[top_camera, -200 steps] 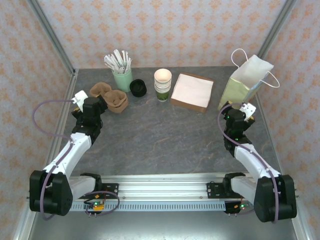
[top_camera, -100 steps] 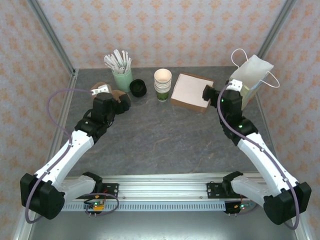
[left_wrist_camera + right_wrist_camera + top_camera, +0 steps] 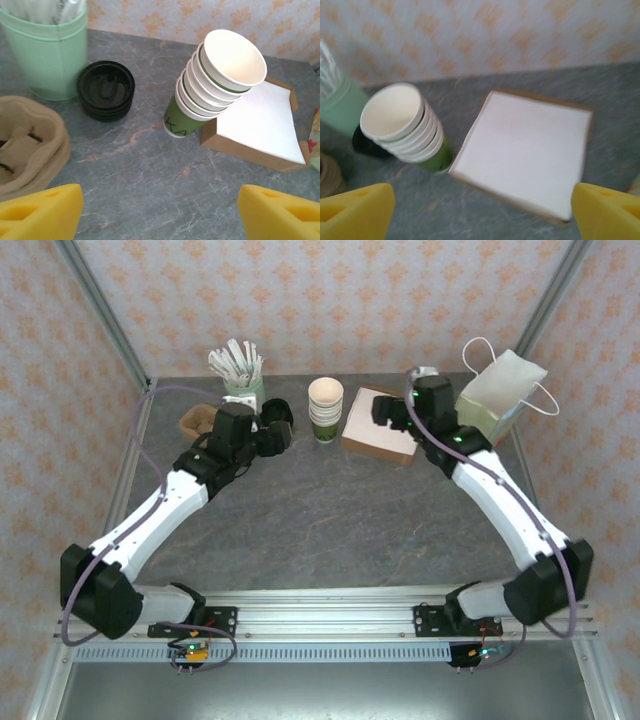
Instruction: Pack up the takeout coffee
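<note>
On a grey stone-look table [image 3: 330, 510] with patterned walls around it, two white-and-black robot arms reach toward the back: one left arm [image 3: 160, 515], one right arm [image 3: 500, 495].

One white paper bag [image 3: 500, 390] with cord handles stands just to the right of the right pincer [image 3: 480, 210].

One brown tray [image 3: 240, 150] holding a flat pile of white napkins [image 3: 255, 120] lies straight ahead of the right pincer, and ahead and to the right of the left pincer [image 3: 160, 215].

One brown pulp cup carrier [image 3: 27, 140] lies just to the left of the left pincer, partly cut off; I cannot tell how many layers it has.

One pale mint-green tumbler [image 3: 47, 55] stands ahead and far to the left of the left pincer, holding a bunch of white sticks [image 3: 237, 360] too many to count.

One stack of about six cream paper cups [image 3: 210, 85], the lowest with a green band, stands ahead of the left pincer, just short of the tray's near corner.

One stack of round black lids [image 3: 106, 90], low with ridged black sides, sits ahead and to the left of the left pincer, between the tumbler and the cups, apart from both. No cup sits under it.

Both pincers are spread wide, with two yellow fingertips each and nothing held between them.
</note>
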